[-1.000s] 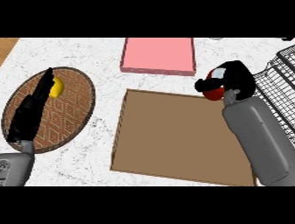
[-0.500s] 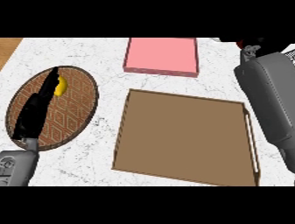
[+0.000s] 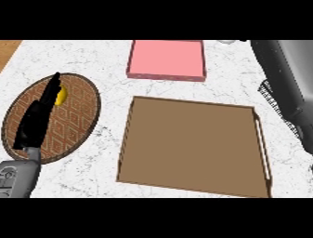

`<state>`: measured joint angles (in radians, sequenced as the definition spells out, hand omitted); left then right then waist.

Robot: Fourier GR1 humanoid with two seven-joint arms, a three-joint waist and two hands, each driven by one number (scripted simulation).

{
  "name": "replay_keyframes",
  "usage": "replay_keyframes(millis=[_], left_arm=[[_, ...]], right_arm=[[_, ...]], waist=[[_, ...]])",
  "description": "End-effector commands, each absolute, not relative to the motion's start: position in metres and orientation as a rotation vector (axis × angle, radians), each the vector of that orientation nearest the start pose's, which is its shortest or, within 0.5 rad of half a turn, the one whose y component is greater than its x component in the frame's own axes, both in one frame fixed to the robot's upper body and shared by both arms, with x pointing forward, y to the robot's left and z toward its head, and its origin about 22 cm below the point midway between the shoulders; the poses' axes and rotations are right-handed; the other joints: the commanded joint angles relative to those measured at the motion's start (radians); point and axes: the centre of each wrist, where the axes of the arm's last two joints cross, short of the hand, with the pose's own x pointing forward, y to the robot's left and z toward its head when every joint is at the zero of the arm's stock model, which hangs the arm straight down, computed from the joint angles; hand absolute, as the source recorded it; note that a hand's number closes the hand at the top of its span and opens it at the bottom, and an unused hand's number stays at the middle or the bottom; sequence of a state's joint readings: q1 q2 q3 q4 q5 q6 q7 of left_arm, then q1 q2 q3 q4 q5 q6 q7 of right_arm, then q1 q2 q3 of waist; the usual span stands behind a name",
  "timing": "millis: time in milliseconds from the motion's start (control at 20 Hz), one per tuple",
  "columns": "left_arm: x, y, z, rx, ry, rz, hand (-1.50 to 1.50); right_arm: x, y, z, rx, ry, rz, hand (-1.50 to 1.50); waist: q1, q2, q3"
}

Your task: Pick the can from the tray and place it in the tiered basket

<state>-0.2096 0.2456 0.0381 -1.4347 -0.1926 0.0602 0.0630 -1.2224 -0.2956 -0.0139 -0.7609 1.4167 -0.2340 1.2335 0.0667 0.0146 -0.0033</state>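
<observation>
While the left hand lies straight-fingered over the plate left of the tray, the right arm crosses the basket right of it; right hand and can are unseen.

Steep head view over counter, perhaps close

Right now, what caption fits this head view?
Bare brown square tray, grey right forearm over the black wire basket, left robot hand open over round patterned plate.
</observation>
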Motion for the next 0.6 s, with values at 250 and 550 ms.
replay_keyframes(millis=[250, 550], left_arm=[[0.283, 0.300, 0.026, 0.432, -1.552, -0.266, 0.00], [0.288, 0.278, 0.030, 0.424, -1.557, -0.269, 0.00]], right_arm=[[0.468, -0.171, 0.274, -1.714, -0.773, -0.146, 1.50], [0.476, -0.221, 0.253, -1.824, -0.594, -0.054, 1.50]], waist=[[-0.032, -0.006, 0.002], [-0.039, -0.005, 0.003]])
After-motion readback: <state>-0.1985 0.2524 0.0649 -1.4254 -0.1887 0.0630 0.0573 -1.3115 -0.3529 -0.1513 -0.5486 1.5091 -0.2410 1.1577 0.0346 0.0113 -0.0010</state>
